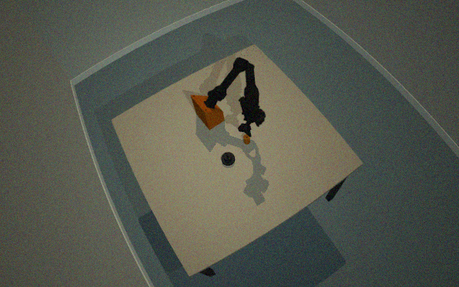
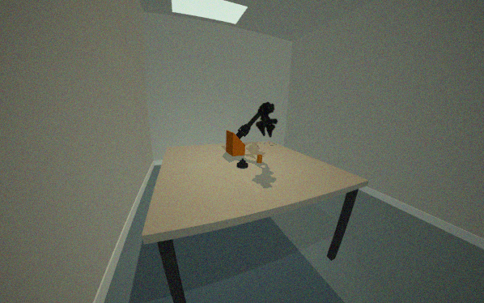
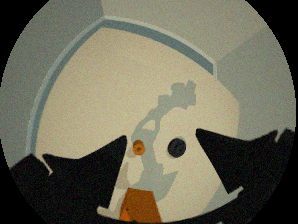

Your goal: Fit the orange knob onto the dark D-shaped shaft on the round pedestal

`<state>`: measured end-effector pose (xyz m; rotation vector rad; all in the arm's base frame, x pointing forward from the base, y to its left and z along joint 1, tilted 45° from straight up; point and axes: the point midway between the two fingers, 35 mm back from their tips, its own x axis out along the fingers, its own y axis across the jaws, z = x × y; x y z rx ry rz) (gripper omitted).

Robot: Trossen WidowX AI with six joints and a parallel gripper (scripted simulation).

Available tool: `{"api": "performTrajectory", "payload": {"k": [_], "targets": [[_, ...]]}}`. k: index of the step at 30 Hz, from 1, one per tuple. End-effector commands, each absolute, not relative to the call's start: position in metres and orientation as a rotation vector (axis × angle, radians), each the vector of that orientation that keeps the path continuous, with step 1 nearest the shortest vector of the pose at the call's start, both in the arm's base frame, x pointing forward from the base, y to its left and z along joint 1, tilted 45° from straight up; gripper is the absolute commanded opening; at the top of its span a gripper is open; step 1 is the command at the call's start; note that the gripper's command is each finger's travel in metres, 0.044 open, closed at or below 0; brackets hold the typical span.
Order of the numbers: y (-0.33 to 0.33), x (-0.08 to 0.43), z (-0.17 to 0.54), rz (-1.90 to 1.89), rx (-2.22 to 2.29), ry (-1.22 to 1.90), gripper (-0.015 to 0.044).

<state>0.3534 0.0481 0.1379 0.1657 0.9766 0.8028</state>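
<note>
The orange knob stands upright on the table; a dark hole shows in its top in the wrist view. The round dark pedestal stands a short way from the knob, with its short shaft pointing up. The shaft's flat side cannot be made out. My gripper is open and empty, pointing down and well above the table. In the wrist view, knob and pedestal both show in the gap between the fingers, far below them.
The orange wedge-shaped block under the arm's base stands on the table, behind the pedestal in the exterior view. The arm's shadow falls beside the knob and the pedestal.
</note>
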Motion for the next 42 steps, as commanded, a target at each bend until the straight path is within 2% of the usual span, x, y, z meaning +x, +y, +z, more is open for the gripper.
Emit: {"api": "performTrajectory", "payload": {"k": [1, 6, 42], "targets": [[0.077, 0.317, 0.094, 0.808, 0.326, 1.258, 0.0440], [0.098, 0.280, 0.064, 0.785, 0.436, 1.510, 0.0440], [0.149, 0.273, 0.011, 0.786, 0.437, 1.510, 0.0440]]}}
